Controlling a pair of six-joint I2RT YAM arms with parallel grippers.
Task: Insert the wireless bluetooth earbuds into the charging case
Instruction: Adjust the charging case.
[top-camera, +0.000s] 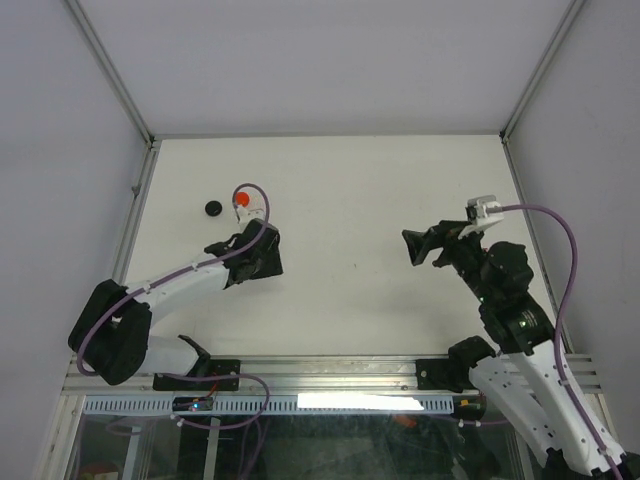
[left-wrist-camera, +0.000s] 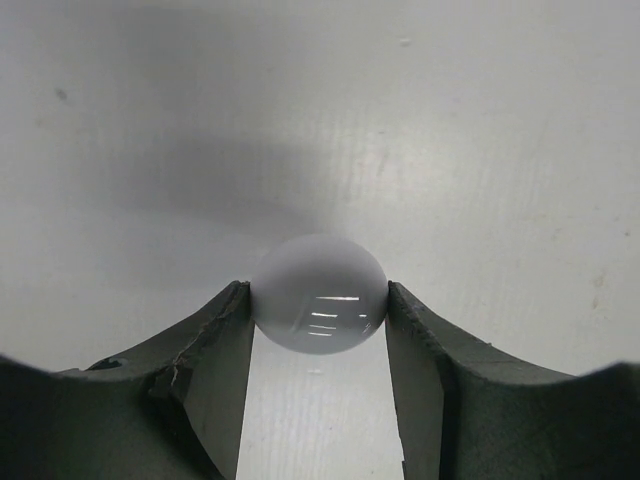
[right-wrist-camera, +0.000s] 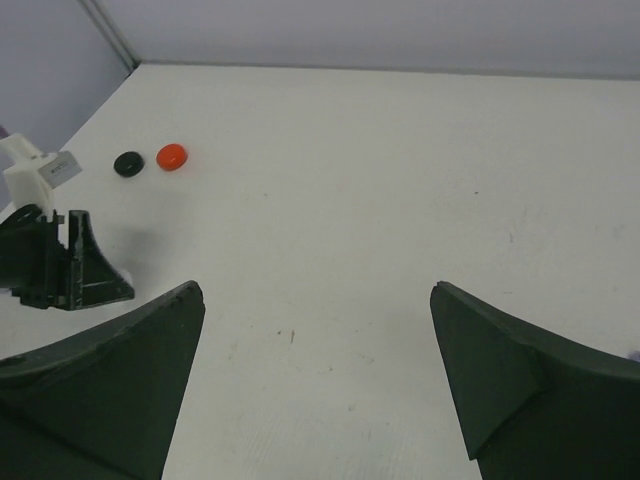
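Left wrist view: the left fingers were clenched on a white, glossy, rounded shell, prob. the charging case. One tip touched each side of it, and it was held up just off the table. From the top view this put the case in the left half of the table, about mid-depth, hidden under the left arm's head. Just beyond it, toward the far-left corner, lay a black piece and an orange-red piece, close beside each other. I took these for the earbuds. The right fingers were released, spread wide w/ nothing between them, over the right half of the table.

Risks, as I judged them:
- The shell was smooth and curved and pinched only at the tips, so it could squirt out or roll if squeezed or lifted fast.
- No lid seam or opening showed. If the case was shut, no bud could go in.
- A swing of the left arm toward the far-left corner could knock the two pieces away.

Count: 1 case, 2 small round pieces (1 black, 1 orange-red), 2 arms.
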